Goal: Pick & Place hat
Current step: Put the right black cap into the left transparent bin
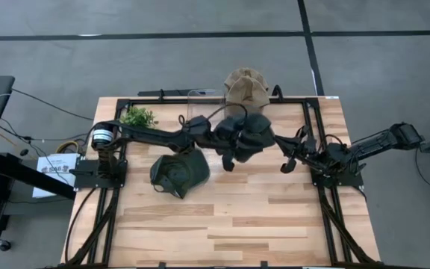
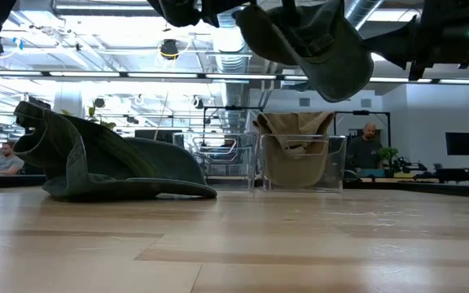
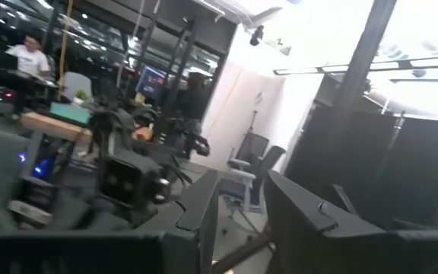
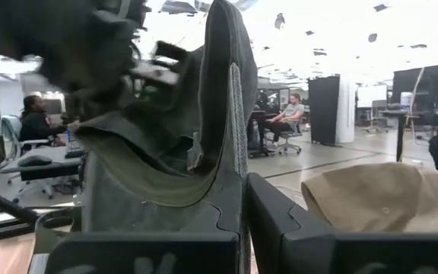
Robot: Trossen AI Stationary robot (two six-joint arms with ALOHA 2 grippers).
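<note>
A dark green hat (image 1: 251,134) hangs high over the middle of the table, with my right gripper shut on it; from table height it shows at the top (image 2: 316,49). A second dark green hat (image 1: 178,173) lies on its brim on the table, left of centre. A tan hat (image 1: 245,86) sits in a clear holder (image 2: 300,167) at the far edge. My left gripper is part open and empty, close to the hanging hat. My right gripper holds the hanging hat by its edge, coming from the table's right, about level. The fingers are largely hidden by the cloth, so which edge or how many layers cannot be told. The hat droops below the fingers, slack and lifted clear of the table.
A small green plant (image 1: 138,116) stands at the far left of the table. A black frame (image 1: 200,99) runs along the far edge, beside the clear holder. People sit in the room behind the table. The near half of the wooden top (image 1: 230,232) is bare.
</note>
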